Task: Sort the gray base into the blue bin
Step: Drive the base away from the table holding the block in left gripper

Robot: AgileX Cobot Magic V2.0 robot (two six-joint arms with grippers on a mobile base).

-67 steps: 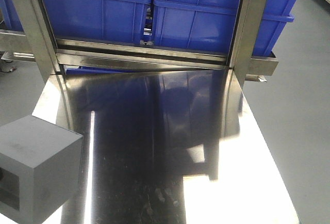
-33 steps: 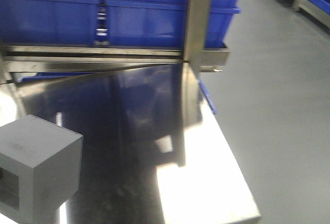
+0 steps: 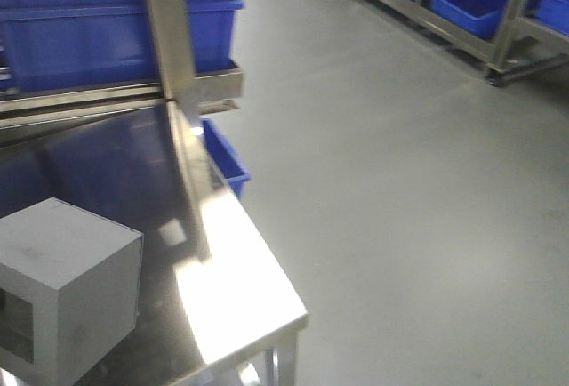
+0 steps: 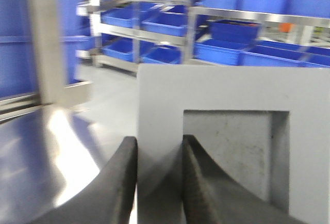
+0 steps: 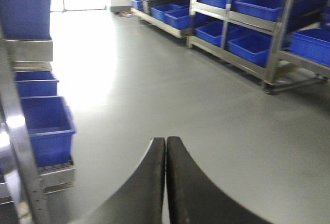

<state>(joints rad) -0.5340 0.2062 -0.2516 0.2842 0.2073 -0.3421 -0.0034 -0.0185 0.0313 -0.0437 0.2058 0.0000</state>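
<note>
- Shiny steel is covering the table (image 3: 240, 270), and a gray floor (image 3: 400, 181) is spreading out past its right edge.
- At the table's near left corner the gray base (image 3: 67, 288) is hanging well above the table top.
- The left gripper (image 4: 159, 142) is pinching one wall of it. One finger (image 4: 121, 182) is pressing outside and the other is reaching into the square pocket (image 4: 232, 152), so the jaws are nearly closed on that thin wall.
- Past the table's far edge a blue bin (image 3: 107, 48) is resting on a rack (image 3: 80, 101) behind a steel post (image 3: 169, 39). It is lying ahead of the held gray base, but I am turning right, away from that bin, with the base still held.
- A low bin (image 3: 227, 162) is poking out by the table's right edge. I cannot tell which bin is the right one.
- The right gripper (image 5: 166, 149) is hanging over the floor with its jaws pressed together. It is holding nothing and is well apart from the gray base.
- More shelves (image 3: 502, 30) full of blue bins are standing at the far right.
</note>
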